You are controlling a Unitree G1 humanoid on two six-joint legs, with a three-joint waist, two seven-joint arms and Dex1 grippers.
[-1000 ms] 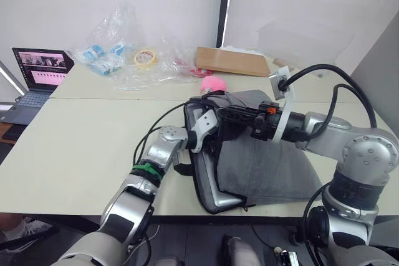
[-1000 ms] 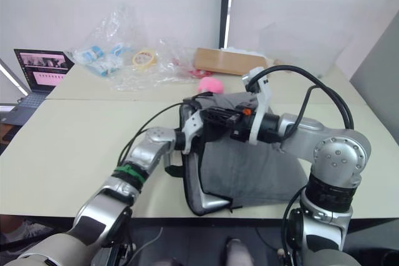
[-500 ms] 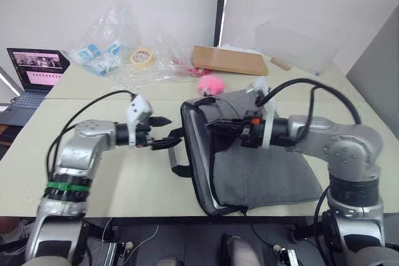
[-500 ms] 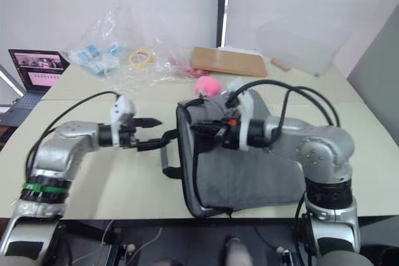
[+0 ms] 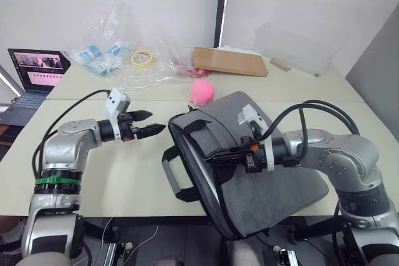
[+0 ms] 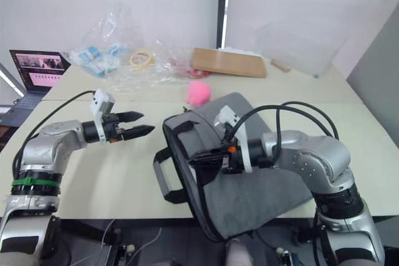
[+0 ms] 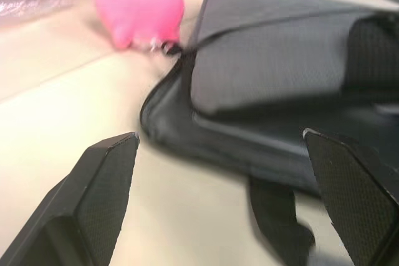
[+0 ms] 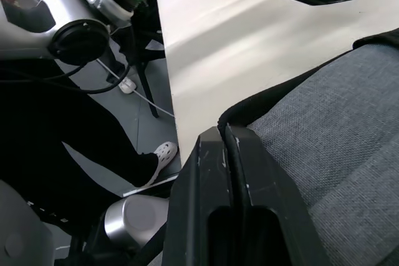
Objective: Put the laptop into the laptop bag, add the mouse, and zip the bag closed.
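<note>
Right wrist view: right tool pinched on laptop bag; left tool wide, empty.

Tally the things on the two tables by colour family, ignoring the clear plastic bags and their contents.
Grey: 1, flat grey fabric laptop bag with black trim
Pink: 1, fluffy pink ball
Brown: 1, flat brown cardboard packet
Yellow: 1, yellowish tape roll
Dark: 1, small dark laptop with lit screen
Total: 5

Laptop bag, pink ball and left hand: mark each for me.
laptop bag (image 5: pixel 274 185), left eye view, grey fabric face.
pink ball (image 5: pixel 202 91), left eye view, its middle.
left hand (image 5: pixel 154 123), left eye view, between the open fingertips.
</note>
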